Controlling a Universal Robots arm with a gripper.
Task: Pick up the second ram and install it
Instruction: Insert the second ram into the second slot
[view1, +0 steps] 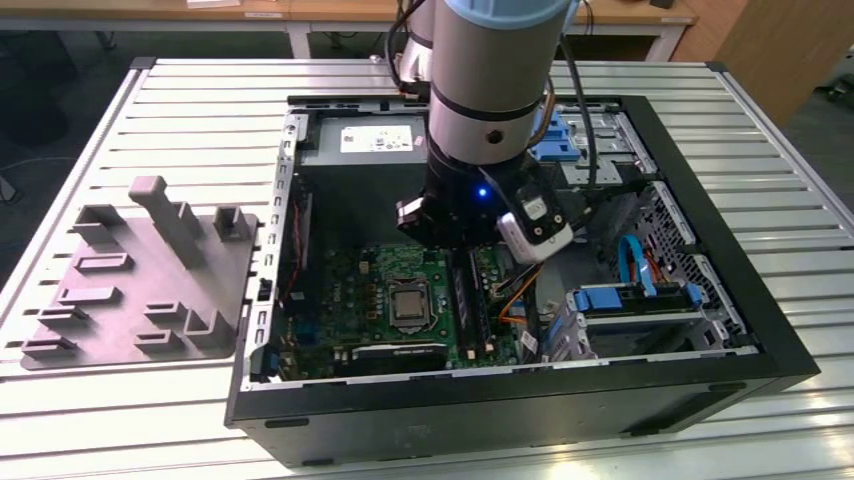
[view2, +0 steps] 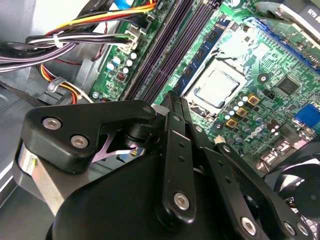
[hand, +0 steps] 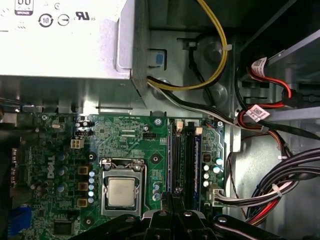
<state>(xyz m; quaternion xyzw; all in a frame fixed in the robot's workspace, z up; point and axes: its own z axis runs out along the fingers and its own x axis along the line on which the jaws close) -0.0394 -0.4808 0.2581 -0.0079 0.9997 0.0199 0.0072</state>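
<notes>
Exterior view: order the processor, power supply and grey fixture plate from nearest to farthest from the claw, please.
1. Processor, beside the claw.
2. Power supply, in the case's far end.
3. Grey fixture plate, outside the case, exterior view's left.

On my feed the gripper (view2: 170, 100) hung black and close over the green motherboard (view2: 260, 60), its tip just beside the long dark memory slots (view2: 165, 55). The silver processor (view2: 218, 89) sat in its socket next to those slots. At the board's edge beyond them, bundled cables (view2: 75, 41) ran to a white connector (view2: 131, 37).
</notes>
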